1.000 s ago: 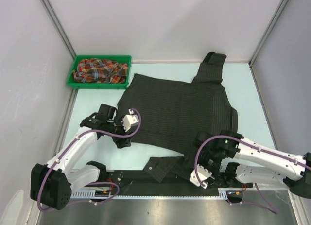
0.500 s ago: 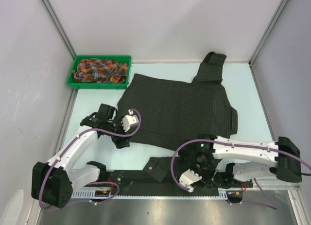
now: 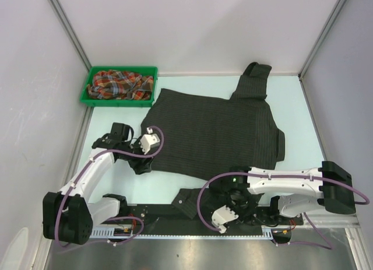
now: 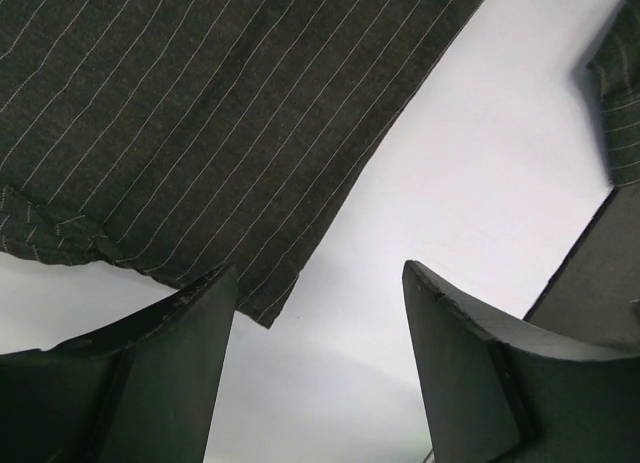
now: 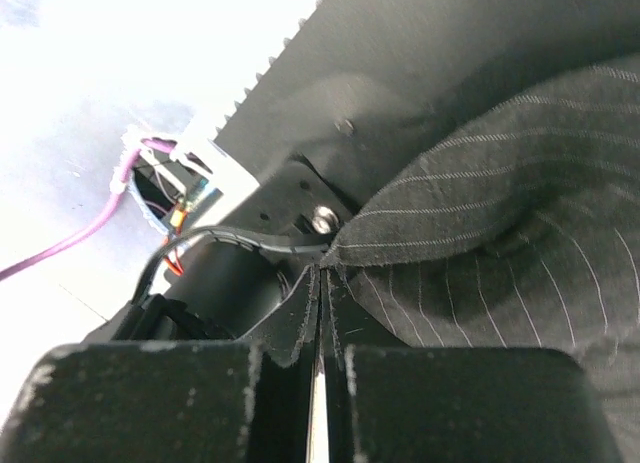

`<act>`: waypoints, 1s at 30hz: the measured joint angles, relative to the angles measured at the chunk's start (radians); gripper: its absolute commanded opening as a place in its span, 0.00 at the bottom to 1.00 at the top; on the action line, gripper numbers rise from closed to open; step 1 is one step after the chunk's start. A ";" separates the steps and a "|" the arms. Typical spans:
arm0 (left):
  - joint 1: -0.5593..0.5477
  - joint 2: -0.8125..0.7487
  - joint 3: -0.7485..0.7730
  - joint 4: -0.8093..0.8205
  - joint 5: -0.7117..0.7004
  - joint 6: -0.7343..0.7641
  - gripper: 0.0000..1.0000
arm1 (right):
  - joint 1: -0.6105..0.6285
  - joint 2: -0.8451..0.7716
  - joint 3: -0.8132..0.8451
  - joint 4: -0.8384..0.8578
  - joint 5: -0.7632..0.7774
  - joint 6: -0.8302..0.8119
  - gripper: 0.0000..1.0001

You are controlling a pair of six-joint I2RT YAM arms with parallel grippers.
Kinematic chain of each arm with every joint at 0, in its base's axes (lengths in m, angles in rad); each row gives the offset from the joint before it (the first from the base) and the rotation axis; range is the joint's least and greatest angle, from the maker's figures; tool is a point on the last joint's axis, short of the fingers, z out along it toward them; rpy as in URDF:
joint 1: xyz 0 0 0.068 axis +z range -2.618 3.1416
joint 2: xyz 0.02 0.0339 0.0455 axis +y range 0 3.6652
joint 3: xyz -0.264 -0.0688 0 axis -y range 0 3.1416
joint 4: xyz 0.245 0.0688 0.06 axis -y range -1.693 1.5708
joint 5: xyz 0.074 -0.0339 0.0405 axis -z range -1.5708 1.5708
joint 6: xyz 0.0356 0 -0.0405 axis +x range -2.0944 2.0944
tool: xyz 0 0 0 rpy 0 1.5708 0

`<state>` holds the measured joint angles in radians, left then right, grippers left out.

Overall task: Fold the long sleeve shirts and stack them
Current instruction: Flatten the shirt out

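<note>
The black pinstriped shirt (image 3: 215, 130) lies spread over the centre of the table (image 3: 294, 107), one sleeve trailing toward the lower edge. The plaid shirt (image 3: 119, 83) sits bunched in the green bin (image 3: 122, 69) at upper left. The left gripper (image 4: 320, 271) hovers released over the shirt's lower-left hem corner. The right gripper (image 5: 318, 271) is clenched, a fold of the sleeve meeting its tips; whether it is pinched I cannot tell.
</note>
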<state>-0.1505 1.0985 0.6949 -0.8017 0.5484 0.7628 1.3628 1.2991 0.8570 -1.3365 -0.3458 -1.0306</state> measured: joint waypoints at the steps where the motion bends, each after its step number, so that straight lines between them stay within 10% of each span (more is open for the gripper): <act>1: 0.003 0.002 0.000 -0.002 -0.005 0.011 0.70 | -0.004 -0.002 0.000 0.000 0.015 0.008 0.00; 16: 0.010 0.111 0.017 -0.020 -0.146 0.511 0.50 | -0.481 -0.206 0.173 0.002 0.103 0.020 0.00; 30: -0.069 0.113 -0.048 -0.009 -0.183 0.723 0.59 | -0.617 -0.272 0.207 0.002 0.106 0.064 0.00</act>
<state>-0.2199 1.2110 0.6468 -0.8104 0.3653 1.4860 0.7456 1.0271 1.0641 -1.3342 -0.2394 -0.9668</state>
